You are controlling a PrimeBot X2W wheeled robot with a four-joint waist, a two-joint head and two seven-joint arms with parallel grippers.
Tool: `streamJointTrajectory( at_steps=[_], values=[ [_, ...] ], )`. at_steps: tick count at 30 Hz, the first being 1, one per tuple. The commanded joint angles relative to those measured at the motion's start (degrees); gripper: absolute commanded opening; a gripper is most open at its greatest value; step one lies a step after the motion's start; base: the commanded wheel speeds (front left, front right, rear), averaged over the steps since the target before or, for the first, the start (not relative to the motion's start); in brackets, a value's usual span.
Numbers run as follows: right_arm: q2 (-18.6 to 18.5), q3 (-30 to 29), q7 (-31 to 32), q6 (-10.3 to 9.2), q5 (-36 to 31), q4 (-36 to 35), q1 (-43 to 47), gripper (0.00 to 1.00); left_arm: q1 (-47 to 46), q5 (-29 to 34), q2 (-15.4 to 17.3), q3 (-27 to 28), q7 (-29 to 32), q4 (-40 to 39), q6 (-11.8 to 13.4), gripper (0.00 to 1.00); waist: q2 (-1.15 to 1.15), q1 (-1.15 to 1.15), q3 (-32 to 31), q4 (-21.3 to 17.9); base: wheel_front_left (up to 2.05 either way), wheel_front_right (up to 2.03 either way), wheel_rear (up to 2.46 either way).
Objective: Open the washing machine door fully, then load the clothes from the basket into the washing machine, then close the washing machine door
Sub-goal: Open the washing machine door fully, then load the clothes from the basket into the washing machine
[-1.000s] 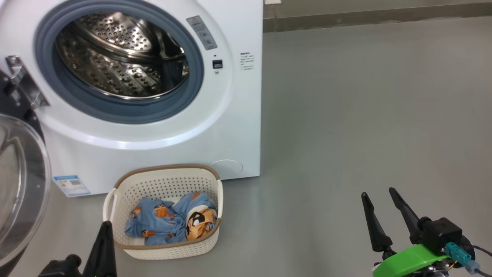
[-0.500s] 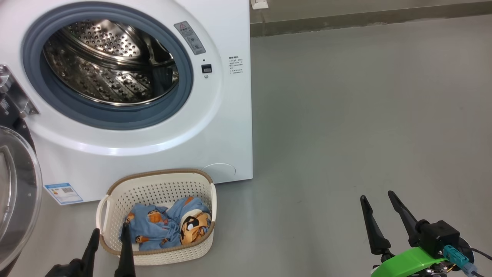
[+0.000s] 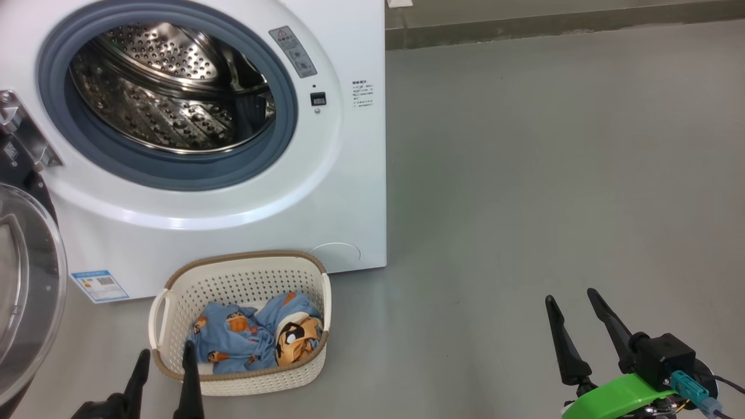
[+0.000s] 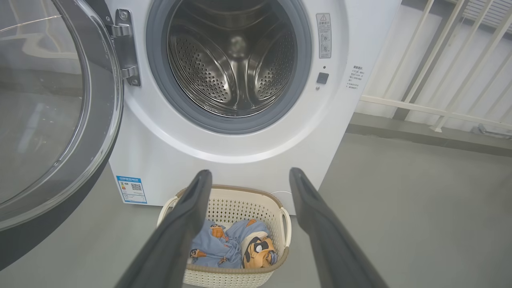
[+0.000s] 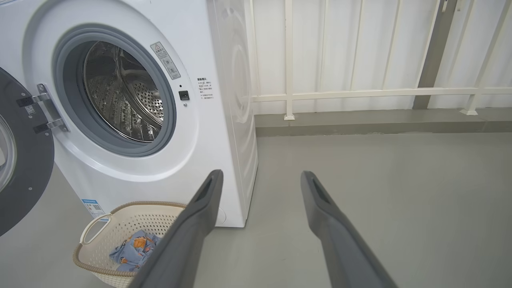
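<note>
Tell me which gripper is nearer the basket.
Left. The left gripper is open, right at the near left corner of the basket; the right gripper hangs far off to its right, above the floor.

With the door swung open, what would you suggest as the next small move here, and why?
Probably lower the left hand forward into the basket over the blue clothes: the washing machine door already stands wide, the drum looks empty, and that hand is open right at the basket's near rim.
</note>
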Motion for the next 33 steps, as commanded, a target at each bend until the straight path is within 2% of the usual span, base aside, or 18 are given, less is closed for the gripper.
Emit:
streamJointTrajectory(
  at_steps=[1, 25, 33],
  values=[
    [0.0, 1.2, -0.7, 0.09, -0.7, -1.5, -1.2, 1.0, -2.1, 0.4, 0.5, 1.7, -0.3, -0.9, 0.4, 1.0, 0.0, 0.0, 0.0, 0.0, 0.0, 0.0, 0.0],
    [0.3, 0.7, -0.7, 0.09, -1.0, -0.9, -1.2, 1.0, -2.9, 0.9, 0.5, 1.9, -0.3, -0.3, 0.1, 1.0, 0.0, 0.0, 0.7, 0.1, 0.0, 0.0, 0.0],
    [0.3, 0.8, -0.7, 0.09, -1.0, -0.8, -1.3, 1.0, -3.2, -1.0, 0.5, 1.6, -0.3, -0.3, -1.1, 1.0, 0.0, 0.0, 0.7, 0.3, 0.09, -0.09, 0.0]
  ],
)
